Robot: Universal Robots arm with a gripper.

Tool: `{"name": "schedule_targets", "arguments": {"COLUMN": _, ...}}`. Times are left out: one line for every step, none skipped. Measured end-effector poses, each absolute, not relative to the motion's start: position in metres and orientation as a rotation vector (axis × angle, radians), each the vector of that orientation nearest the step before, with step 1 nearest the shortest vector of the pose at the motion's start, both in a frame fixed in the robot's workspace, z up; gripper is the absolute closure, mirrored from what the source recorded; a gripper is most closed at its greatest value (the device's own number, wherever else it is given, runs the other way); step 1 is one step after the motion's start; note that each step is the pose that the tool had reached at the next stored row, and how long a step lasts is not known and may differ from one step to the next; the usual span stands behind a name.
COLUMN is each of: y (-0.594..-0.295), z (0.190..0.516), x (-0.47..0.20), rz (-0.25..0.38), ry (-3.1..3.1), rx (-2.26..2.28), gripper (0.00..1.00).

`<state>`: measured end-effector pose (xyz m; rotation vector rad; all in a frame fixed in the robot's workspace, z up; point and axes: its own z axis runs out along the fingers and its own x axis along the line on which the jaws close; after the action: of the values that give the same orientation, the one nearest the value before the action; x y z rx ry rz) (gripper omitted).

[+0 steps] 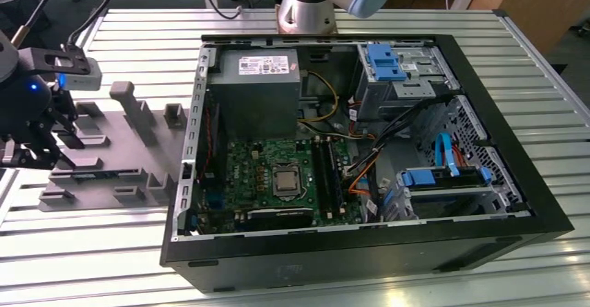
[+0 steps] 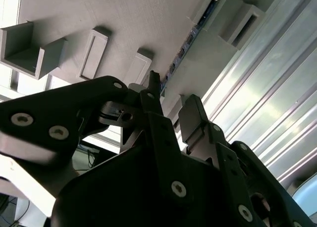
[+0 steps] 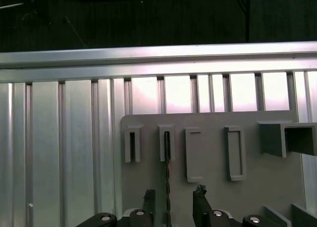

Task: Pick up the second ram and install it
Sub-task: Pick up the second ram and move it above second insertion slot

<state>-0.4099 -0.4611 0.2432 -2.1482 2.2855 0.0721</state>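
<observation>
The second ram [image 3: 167, 187] stands on edge in a slotted holder of the grey fixture plate [image 3: 213, 197], a thin dark strip seen edge-on. In the second wrist view the ram [image 2: 181, 51] runs away from the fingertips along the plate. My gripper [image 3: 174, 200] is open just above the plate. One finger [image 3: 149, 197] is on each side of the stick, and gaps show on both sides. In the exterior view the gripper [image 1: 35, 153] hovers over the left end of the fixture plate [image 1: 120, 137], where the ram [image 1: 97, 175] shows as a bluish strip.
An open black computer case [image 1: 369, 252] lies on the slatted metal table [image 1: 83, 252] at the exterior view's right. Inside it are a green motherboard [image 1: 249, 165] with long black slots [image 1: 325, 172], a grey power supply [image 1: 253, 92] and blue drive brackets. Upright grey posts [image 1: 124, 96] rise from the fixture.
</observation>
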Motion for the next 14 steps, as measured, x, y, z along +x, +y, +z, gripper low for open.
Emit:
{"name": "schedule_targets", "arguments": {"y": -0.461, "z": 0.242, "x": -0.41, "rz": 0.072, "ry": 2.286, "rx": -2.148, "gripper": 0.57}}
{"name": "schedule_targets", "arguments": {"y": -0.461, "z": 0.241, "x": -0.41, "rz": 0.072, "ry": 2.286, "rx": -2.148, "gripper": 0.57}}
{"name": "schedule_targets", "arguments": {"y": -0.461, "z": 0.24, "x": -0.41, "rz": 0.072, "ry": 2.286, "rx": -2.148, "gripper": 0.57}}
{"name": "schedule_targets", "arguments": {"y": -0.461, "z": 0.239, "x": -0.41, "rz": 0.072, "ry": 2.286, "rx": -2.148, "gripper": 0.57}}
{"name": "schedule_targets", "arguments": {"y": -0.461, "z": 0.238, "x": -0.41, "rz": 0.072, "ry": 2.286, "rx": -2.148, "gripper": 0.57}}
{"name": "schedule_targets", "arguments": {"y": -0.461, "z": 0.237, "x": -0.41, "rz": 0.072, "ry": 2.285, "rx": -2.148, "gripper": 0.57}}
{"name": "schedule_targets", "arguments": {"y": -0.461, "z": 0.236, "x": -0.41, "rz": 0.072, "ry": 2.285, "rx": -2.148, "gripper": 0.57}}
{"name": "schedule_targets", "arguments": {"y": -0.461, "z": 0.235, "x": -0.41, "rz": 0.072, "ry": 2.285, "rx": -2.148, "gripper": 0.57}}
{"name": "schedule_targets", "arguments": {"y": -0.462, "z": 0.233, "x": -0.41, "rz": 0.072, "ry": 2.285, "rx": -2.148, "gripper": 0.57}}
{"name": "schedule_targets", "arguments": {"y": -0.462, "z": 0.232, "x": -0.41, "rz": 0.071, "ry": 2.285, "rx": -2.148, "gripper": 0.57}}
{"name": "schedule_targets", "arguments": {"y": -0.462, "z": 0.231, "x": -0.41, "rz": 0.071, "ry": 2.285, "rx": -2.148, "gripper": 0.57}}
{"name": "schedule_targets", "arguments": {"y": -0.462, "z": 0.23, "x": -0.41, "rz": 0.071, "ry": 2.285, "rx": -2.148, "gripper": 0.57}}
{"name": "schedule_targets", "arguments": {"y": -0.462, "z": 0.229, "x": -0.41, "rz": 0.071, "ry": 2.285, "rx": -2.148, "gripper": 0.57}}
{"name": "schedule_targets", "arguments": {"y": -0.462, "z": 0.228, "x": -0.41, "rz": 0.071, "ry": 2.285, "rx": -2.148, "gripper": 0.57}}
